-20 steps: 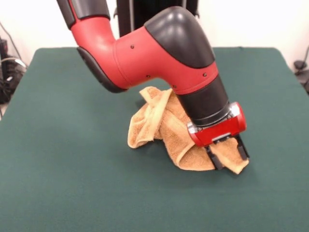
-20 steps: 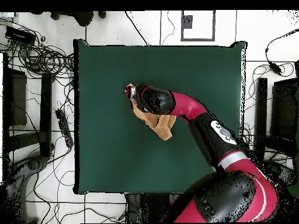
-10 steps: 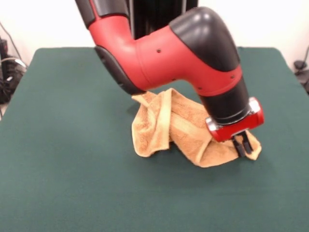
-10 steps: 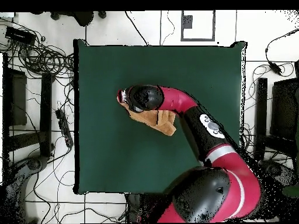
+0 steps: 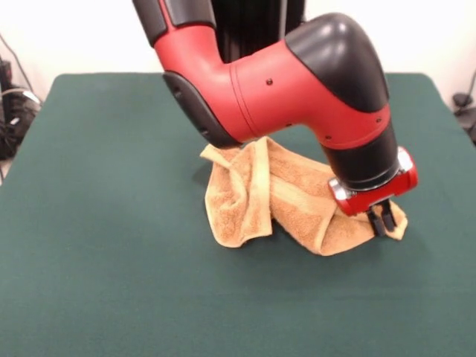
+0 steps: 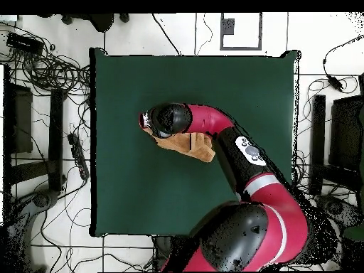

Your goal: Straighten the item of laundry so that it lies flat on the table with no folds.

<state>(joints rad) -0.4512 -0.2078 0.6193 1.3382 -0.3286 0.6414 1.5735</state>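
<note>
The item of laundry (image 5: pixel 282 204), an orange-tan terry towel, lies bunched and folded over itself near the middle of the green table (image 5: pixel 97 245). A paler band runs along one fold at its left side. My gripper (image 5: pixel 384 220) is shut on the towel's right corner, with the fingers close together on the cloth just above the table. In the overhead view only a strip of towel (image 6: pixel 190 145) shows beside the arm, and the wrist covers the gripper (image 6: pixel 146 121). The arm hides the towel's far part.
The red and black arm (image 5: pixel 282 82) reaches down over the table's middle. Cables and stands (image 6: pixel 43 85) lie on the floor around the table (image 6: pixel 234 78).
The gripper has dragged the towel's corner to the right in the front view, stretching the bunched cloth wider. Its fingers have closed together on the corner.
</note>
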